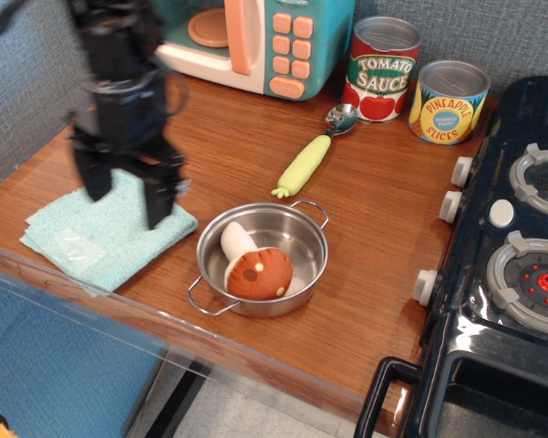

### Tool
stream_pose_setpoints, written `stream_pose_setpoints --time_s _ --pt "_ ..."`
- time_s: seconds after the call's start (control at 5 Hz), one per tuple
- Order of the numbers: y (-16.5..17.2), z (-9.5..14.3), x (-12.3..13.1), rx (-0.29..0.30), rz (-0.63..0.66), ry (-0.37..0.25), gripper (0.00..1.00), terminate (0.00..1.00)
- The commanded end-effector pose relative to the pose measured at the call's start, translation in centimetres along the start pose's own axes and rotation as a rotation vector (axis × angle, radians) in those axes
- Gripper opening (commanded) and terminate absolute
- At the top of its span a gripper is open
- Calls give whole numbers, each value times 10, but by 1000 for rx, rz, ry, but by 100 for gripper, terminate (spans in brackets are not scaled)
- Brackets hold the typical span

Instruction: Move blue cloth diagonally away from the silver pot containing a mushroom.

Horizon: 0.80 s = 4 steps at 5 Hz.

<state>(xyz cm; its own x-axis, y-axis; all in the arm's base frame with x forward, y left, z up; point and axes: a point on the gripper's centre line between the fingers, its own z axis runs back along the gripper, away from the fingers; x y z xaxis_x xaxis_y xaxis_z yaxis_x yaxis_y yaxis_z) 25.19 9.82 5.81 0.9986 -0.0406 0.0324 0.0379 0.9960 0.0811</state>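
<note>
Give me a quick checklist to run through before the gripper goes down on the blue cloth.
1. Gripper over the blue cloth: ok.
2. Jaws spread wide, nothing held: ok.
3. Cloth lying flat, free of other things: ok.
4. Silver pot apart from the cloth, mushroom inside: ok.
5. Bare table diagonally away from the pot: ok.
6. Fingertip height above the cloth: cannot tell.

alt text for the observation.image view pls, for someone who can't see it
A dark end effector, jaws open, hovers over a blue cloth at the left of a wooden counter, beside a silver pot holding a toy mushroom. Behind lie a green-handled spoon, two cans and a toy microwave; a toy stove sits right.
</note>
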Motion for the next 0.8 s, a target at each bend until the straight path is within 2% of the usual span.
stream_pose_setpoints --time_s 0.0,0.2,0.6 --pt "31 -4 -20 18 21 -85 100 0" --pt "33 -16 -16 20 36 -88 100 0" --pt "27 -43 7 22 55 -39 100 0"
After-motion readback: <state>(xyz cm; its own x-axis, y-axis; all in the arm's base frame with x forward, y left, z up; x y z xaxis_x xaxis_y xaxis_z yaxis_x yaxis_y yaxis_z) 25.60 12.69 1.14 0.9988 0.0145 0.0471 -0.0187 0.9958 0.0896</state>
